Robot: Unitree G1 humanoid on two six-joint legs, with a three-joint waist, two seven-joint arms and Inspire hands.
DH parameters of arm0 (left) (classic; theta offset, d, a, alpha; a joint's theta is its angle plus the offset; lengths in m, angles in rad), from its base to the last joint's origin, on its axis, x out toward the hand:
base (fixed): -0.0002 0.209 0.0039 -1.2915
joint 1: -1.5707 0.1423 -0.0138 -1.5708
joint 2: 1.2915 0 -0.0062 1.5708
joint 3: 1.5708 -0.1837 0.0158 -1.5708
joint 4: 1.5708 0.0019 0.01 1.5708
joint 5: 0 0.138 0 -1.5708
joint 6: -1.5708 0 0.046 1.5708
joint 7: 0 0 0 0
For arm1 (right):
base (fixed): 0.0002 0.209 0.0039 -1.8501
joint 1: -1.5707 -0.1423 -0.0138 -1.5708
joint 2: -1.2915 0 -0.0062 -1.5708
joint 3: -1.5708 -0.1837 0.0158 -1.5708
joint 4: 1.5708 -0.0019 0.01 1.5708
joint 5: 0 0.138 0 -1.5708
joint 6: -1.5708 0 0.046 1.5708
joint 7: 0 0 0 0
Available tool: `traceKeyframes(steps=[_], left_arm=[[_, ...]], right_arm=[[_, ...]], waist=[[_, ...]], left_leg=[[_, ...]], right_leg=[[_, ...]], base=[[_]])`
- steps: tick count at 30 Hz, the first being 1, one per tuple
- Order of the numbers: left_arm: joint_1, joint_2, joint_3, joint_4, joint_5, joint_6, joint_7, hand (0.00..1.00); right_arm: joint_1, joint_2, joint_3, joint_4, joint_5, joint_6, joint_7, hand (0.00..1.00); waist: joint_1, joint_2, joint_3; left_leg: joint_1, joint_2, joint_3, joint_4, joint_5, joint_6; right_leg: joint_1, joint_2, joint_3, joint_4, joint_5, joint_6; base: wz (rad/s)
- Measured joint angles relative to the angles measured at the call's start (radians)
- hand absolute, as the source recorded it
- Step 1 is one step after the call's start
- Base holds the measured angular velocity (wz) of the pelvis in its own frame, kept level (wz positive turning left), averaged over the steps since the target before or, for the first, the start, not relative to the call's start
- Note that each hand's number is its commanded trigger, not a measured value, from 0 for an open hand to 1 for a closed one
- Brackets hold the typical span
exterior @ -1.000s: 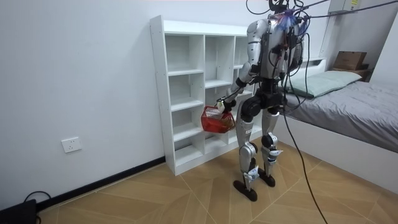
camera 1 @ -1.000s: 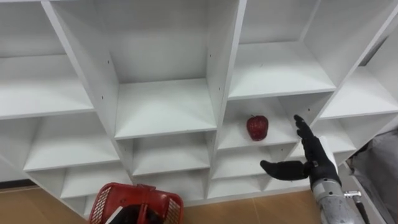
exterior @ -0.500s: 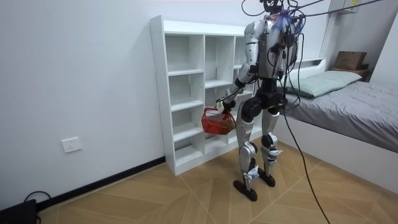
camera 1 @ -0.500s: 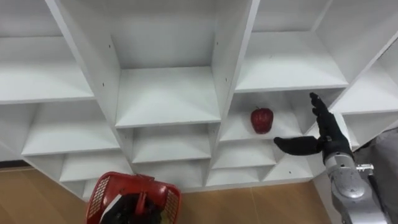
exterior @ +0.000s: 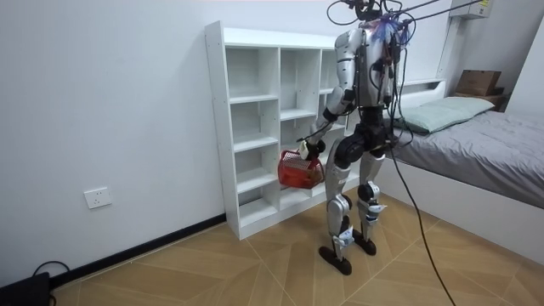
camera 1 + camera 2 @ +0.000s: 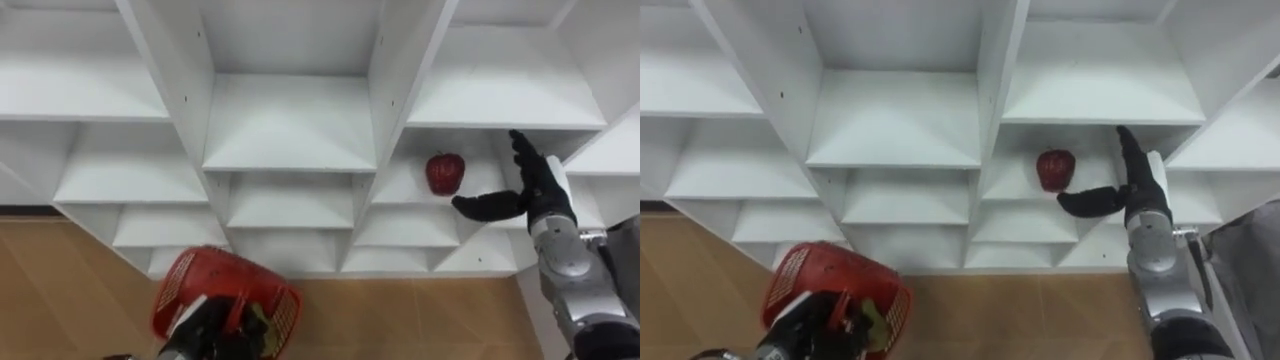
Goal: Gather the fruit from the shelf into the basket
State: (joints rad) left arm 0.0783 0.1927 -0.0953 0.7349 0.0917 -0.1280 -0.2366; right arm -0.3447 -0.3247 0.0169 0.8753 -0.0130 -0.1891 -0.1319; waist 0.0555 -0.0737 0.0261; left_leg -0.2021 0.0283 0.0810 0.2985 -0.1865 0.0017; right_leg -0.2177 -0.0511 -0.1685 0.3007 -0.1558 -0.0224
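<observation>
Closet (image 6: pixel 290 120) dead ahead, white and open-fronted, rows of compartments, and the robot stands close in front of it. Down low hangs the red basket (image 6: pixel 225 300). The left hand (image 6: pixel 212 328) has its fingers curled round the handle and carries it well below and well apart from the right hand (image 6: pixel 542 192). That right hand is up at the mouth of a compartment, fingers straight and pointing upward, thumb swung out wide to its left, nothing held.

Now the prize: one red apple (image 6: pixel 444 172). It looks firm, smooth and a bit glossy, light enough for one hand, but round enough to roll off if it gets nudged instead of gripped. Best bet, I'd say, is to wrap it round its widest part, fingers reaching behind the far side and the thumb closing on the near side, with no need to squeeze hard.

Where is it? It sits upright on the floor of that same compartment, just left of the thumb tip and a little deeper in. Near, but not touching.
</observation>
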Motion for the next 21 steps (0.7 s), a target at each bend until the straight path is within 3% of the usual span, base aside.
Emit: traceKeyframes(steps=[4,7,10,16,21], left_arm=[[-0.04,0.001,-0.024,0.038,0.0,0.004,-0.001,1.0],[-0.055,0.006,-0.052,0.062,-0.003,0.007,-0.004,1.0],[-0.061,0.01,-0.073,0.073,-0.003,0.012,-0.004,1.0],[-0.091,0.014,-0.093,0.081,-0.002,0.014,0.011,1.0],[-0.116,0.016,-0.13,0.08,-0.003,0.014,0.02,1.0]], right_arm=[[-0.036,0.0,0.001,0.022,-0.034,0.001,-0.002,0.0],[-0.047,0.0,0.003,0.023,-0.026,0.001,-0.008,0.0],[-0.063,0.0,0.004,0.024,-0.025,0.001,-0.008,0.0],[-0.129,0.0,0.045,0.095,-0.032,0.007,-0.02,0.0],[-0.136,0.0,0.051,0.101,-0.031,0.007,-0.024,0.0]], waist=[[0.016,0.02,0.0122],[0.029,0.022,0.0125],[0.028,0.019,0.0142],[0.038,-0.001,0.0274],[0.049,-0.002,0.0274]], left_leg=[[-0.054,0.0,0.001,0.015,0.004,0.001],[-0.093,-0.003,0.004,0.026,0.007,0.001],[-0.119,-0.005,0.004,0.038,0.008,0.001],[-0.146,-0.003,0.013,0.053,0.009,0.004],[-0.18,-0.003,0.016,0.07,0.009,0.004]], right_leg=[[-0.063,-0.003,0.006,0.029,0.0,-0.002],[-0.114,-0.007,0.019,0.063,-0.005,-0.007],[-0.147,-0.015,0.02,0.089,-0.013,-0.008],[-0.178,-0.019,0.026,0.098,-0.015,-0.008],[-0.212,-0.021,0.03,0.115,-0.013,-0.007]], base=[[0.0],[-0.03],[0.0],[-0.01],[-0.01]])
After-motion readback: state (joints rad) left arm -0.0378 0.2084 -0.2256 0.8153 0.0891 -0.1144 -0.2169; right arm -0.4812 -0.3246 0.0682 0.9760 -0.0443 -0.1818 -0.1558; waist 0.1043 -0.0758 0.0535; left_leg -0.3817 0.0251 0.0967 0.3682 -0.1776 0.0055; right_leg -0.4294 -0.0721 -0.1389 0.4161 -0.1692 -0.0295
